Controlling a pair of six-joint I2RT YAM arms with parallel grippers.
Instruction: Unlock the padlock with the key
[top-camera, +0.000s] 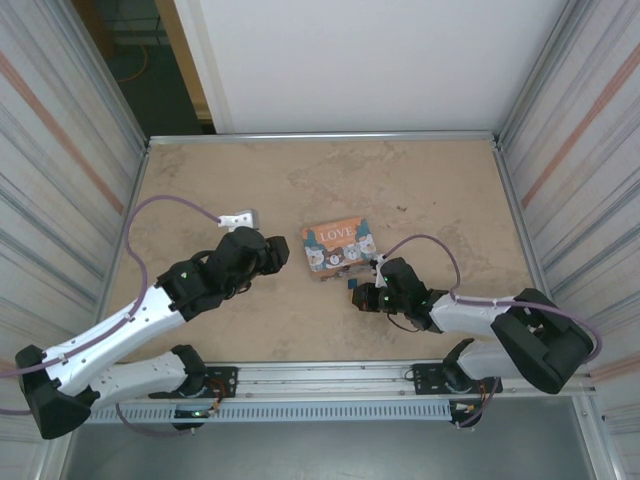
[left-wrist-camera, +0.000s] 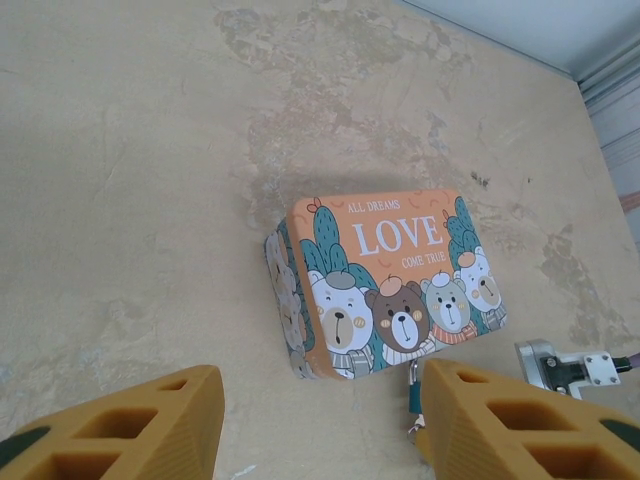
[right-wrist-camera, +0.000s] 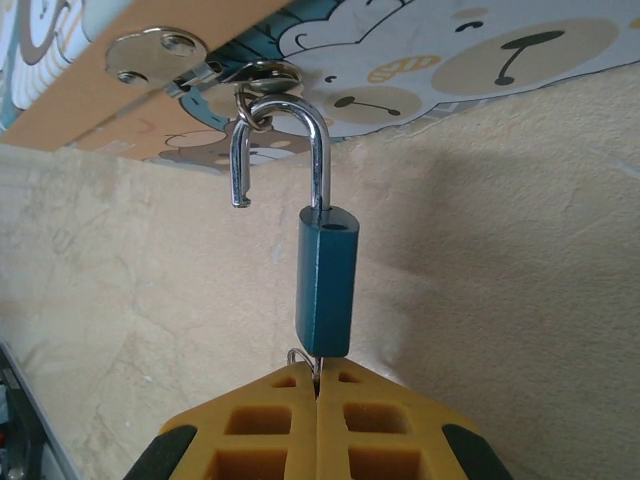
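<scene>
I take the LOVE tin (top-camera: 338, 245) as my landmark on the tabletop (top-camera: 430, 180). The padlock (right-wrist-camera: 325, 290) hangs from the clasp on the tin's near long side, a small teal block with its shackle (right-wrist-camera: 285, 140) swung out: the short leg is free of the body and the long leg is seated, hooked through the clasp's ring. My right tool (right-wrist-camera: 318, 385) sits just below the padlock's lower end, its yellow pads pressed together on the key (right-wrist-camera: 300, 358), of which I see only a thin metal loop. From above, that tool (top-camera: 365, 295) is just in front of the tin's near edge. My left tool (left-wrist-camera: 320, 400) hovers off the tin's left end with its fingers (left-wrist-camera: 150, 425) apart and nothing between them, clear of the tin.
</scene>
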